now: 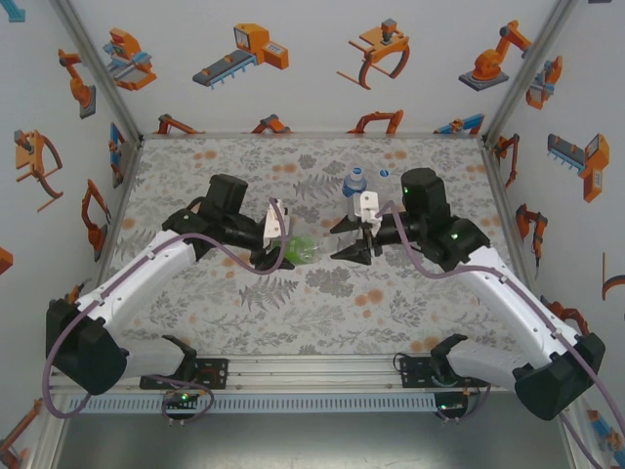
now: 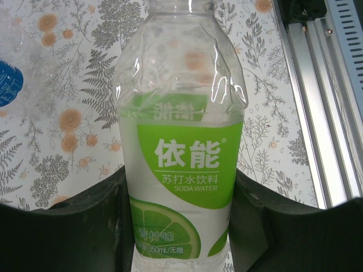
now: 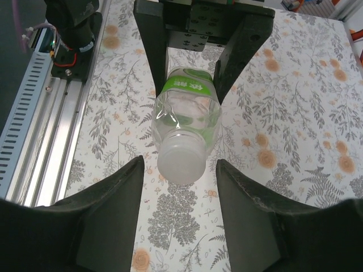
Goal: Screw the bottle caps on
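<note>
My left gripper (image 2: pixel 178 175) is shut on the green-label bottle (image 2: pixel 184 164), gripping its lower body and holding it sideways well above the table (image 1: pixel 244 322). The bottle (image 3: pixel 187 107) points its neck at my right gripper (image 3: pixel 179 164). A whitish cap (image 3: pixel 180 161) sits on that neck. The right fingers (image 3: pixel 113 209) flank the cap, open, with a gap on each side. From above, the green bottle (image 1: pixel 301 250) lies between the left gripper (image 1: pixel 283 244) and the right gripper (image 1: pixel 356 249). The blue-label bottle (image 1: pixel 354 184) stands upright just behind the right gripper.
An aluminium rail (image 1: pixel 312 371) carrying both arm bases runs along the near table edge and also appears as the rail (image 2: pixel 323 85) beside the left gripper. White enclosure walls with orange robot stickers (image 1: pixel 244 54) close the back and sides. Part of the blue-label bottle (image 2: pixel 8 85) lies left of the green one.
</note>
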Motion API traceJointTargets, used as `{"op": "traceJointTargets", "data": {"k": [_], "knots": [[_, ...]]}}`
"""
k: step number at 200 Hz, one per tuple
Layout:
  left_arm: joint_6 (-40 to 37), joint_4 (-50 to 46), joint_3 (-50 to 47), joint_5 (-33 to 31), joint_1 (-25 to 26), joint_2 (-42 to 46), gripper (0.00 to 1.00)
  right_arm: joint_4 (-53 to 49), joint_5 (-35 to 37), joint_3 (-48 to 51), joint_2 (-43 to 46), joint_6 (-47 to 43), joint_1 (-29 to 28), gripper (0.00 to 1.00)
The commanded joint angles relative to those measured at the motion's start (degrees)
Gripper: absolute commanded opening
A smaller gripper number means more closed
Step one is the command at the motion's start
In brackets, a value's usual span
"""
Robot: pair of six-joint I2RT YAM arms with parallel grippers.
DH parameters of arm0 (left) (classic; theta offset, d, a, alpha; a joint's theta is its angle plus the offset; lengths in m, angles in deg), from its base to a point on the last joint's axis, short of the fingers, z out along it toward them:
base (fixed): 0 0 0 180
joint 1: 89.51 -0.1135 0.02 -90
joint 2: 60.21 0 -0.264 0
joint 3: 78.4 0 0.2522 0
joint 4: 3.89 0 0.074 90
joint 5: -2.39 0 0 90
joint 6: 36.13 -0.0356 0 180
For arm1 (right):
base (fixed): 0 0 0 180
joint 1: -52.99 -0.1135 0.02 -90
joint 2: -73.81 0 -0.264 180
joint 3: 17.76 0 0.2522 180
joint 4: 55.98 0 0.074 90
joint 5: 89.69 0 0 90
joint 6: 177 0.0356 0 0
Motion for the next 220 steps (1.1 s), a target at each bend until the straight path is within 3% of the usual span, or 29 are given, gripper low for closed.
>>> {"op": "traceJointTargets", "data": {"k": [1,39,67,107,132,159,183,220], "knots": [[-1.33,-1.24,1.93,2.15,0.27,0.04,0.00,2.00,0.57,0.69,-0.70,-1.46,-0.51,0.46],[-1.11,-1.24,2.04,2.13,0.23,-0.27,0.00,2.83,0.80,1.21,-0.57,0.21,-0.81,0.33],[-0.83,-1.26,2.24,1.80,0.28,-0.33,0.00,5.33,0.98,3.31,0.57,6.83,-1.21,0.19],[-0.63,-1.27,2.38,1.51,0.26,-0.56,0.00,17.18,7.98,10.06,3.70,31.51,-3.63,0.06],[-0.24,-0.66,2.29,1.16,0.24,-0.53,0.00,21.88,19.79,12.79,4.41,50.47,-6.69,0.00],[-0.05,-0.36,2.05,0.90,0.27,-0.37,0.00,17.16,31.38,11.20,2.66,74.02,-7.32,0.00],[0.28,0.38,1.74,0.48,0.26,-0.13,0.00,14.56,32.77,9.79,0.78,91.36,-7.32,0.00],[1.07,1.98,1.05,-0.14,0.28,0.28,0.00,13.43,34.95,9.15,0.05,107.02,-7.08,0.00]]}}
